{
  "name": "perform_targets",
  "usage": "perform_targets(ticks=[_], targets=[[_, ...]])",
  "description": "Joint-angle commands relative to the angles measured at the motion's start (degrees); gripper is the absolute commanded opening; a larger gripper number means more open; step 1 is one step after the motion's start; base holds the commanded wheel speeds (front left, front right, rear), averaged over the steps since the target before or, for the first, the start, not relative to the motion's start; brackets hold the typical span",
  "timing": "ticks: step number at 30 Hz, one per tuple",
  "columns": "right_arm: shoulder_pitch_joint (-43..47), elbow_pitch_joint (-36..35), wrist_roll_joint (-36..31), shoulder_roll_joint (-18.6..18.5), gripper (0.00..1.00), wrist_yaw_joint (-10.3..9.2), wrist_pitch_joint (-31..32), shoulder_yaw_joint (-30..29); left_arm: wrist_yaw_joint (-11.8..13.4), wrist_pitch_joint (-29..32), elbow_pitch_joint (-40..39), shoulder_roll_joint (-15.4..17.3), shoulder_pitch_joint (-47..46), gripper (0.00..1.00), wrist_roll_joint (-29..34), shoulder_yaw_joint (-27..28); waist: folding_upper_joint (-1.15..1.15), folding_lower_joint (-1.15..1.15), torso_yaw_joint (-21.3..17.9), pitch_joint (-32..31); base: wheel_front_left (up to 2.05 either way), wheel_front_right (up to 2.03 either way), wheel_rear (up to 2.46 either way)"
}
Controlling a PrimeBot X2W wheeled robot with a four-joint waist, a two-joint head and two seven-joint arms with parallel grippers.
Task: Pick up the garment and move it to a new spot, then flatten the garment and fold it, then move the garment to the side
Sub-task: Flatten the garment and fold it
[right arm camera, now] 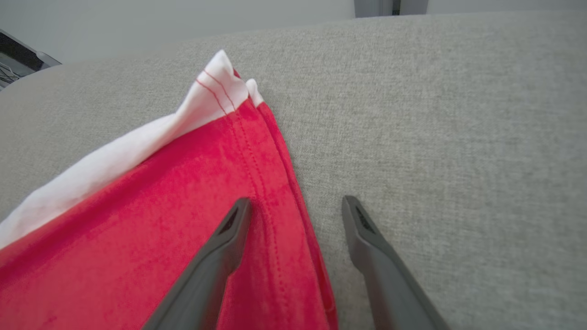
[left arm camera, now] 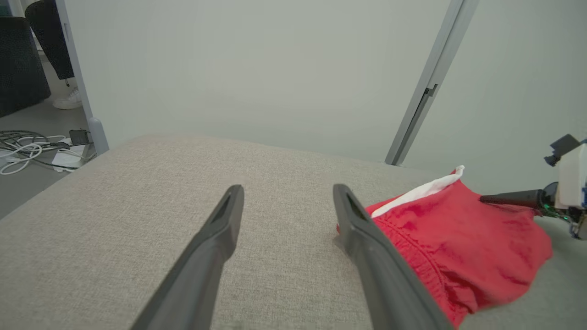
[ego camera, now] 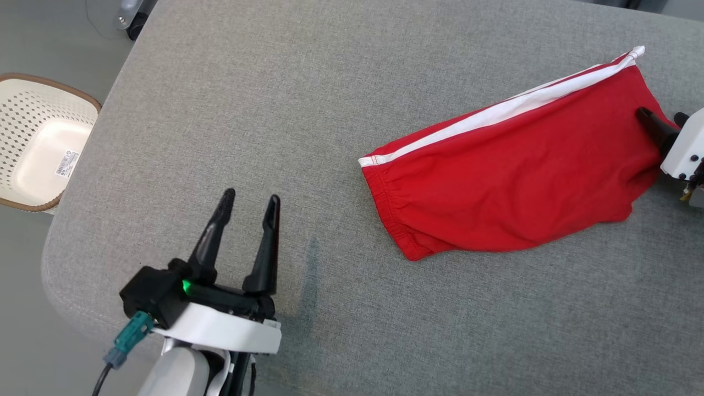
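Note:
The garment is a pair of red shorts with a white side stripe, lying folded on the grey cushion at the right. My right gripper comes in from the right edge and stands open over the garment's right hem. In the right wrist view that gripper straddles the stitched hem, with one finger above the red garment and the other above bare cushion. My left gripper is open and holds nothing, well left of the garment. Its wrist view shows the open gripper with the garment to the right.
A white perforated basket stands on the floor beyond the cushion's left edge. The cushion's rounded corner is near my left arm. Cables lie on the floor, and a grey post rises behind the cushion.

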Motion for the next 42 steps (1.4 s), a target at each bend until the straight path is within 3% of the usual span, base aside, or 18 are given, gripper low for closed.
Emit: perform_targets(ticks=[1, 3, 5, 6, 7, 18, 32, 42], targets=[[1.16, -0.38, 1.16, 0.21, 1.00, 0.01, 1.70, 0.49, -2.05, 0.02, 0.71, -1.20, 1.28, 1.00, 1.44, 1.26, 0.00, 0.00, 0.05, 0.12, 0.00, 0.00, 0.00], [1.59, -1.22, 1.85, 0.09, 1.00, 0.01, 2.70, 0.60, -3.38, 0.02, 1.12, -2.23, 1.70, 1.00, 2.61, 2.01, 0.00, 0.00, 0.17, 0.19, 0.00, 0.00, 0.00], [1.84, -2.43, 2.46, 0.08, 0.76, 0.01, 3.15, 0.66, -4.26, 0.02, 1.43, -2.86, 2.06, 1.00, 3.46, 2.53, 0.00, 0.00, 0.28, 0.18, 0.00, 0.00, 0.00], [1.80, -2.96, 2.75, 0.05, 0.12, 0.02, 3.10, 0.54, -4.67, 0.02, 1.54, -3.06, 2.15, 1.00, 3.69, 2.75, 0.00, 0.00, 0.33, 0.14, 0.00, 0.00, 0.00], [1.72, -3.66, 2.94, -0.03, 0.00, 0.02, 3.00, 0.56, -5.00, 0.02, 1.55, -3.19, 2.17, 1.00, 3.94, 2.89, 0.00, 0.00, 0.37, 0.09, 0.00, 0.00, 0.00], [4.58, -4.55, 6.05, -0.18, 0.00, 0.01, -4.73, -1.49, -6.00, 0.02, 2.33, -3.53, 2.77, 1.00, 4.17, 2.70, 0.00, 0.00, -1.27, -3.37, 0.00, 0.00, 0.00], [13.63, -9.20, 11.22, -1.94, 0.00, 0.01, -10.81, -4.15, -6.36, 0.02, 3.59, -3.55, 5.29, 1.00, 6.67, 4.81, 0.00, 0.00, -8.93, -9.52, 0.00, 0.00, 0.00], [12.67, -4.84, 8.90, -2.18, 0.00, 0.01, -13.98, -3.18, -6.52, 0.02, 4.38, -3.51, 5.88, 1.00, 5.99, 4.03, 0.00, 0.00, -9.92, -11.13, 0.00, 0.00, 0.00]])
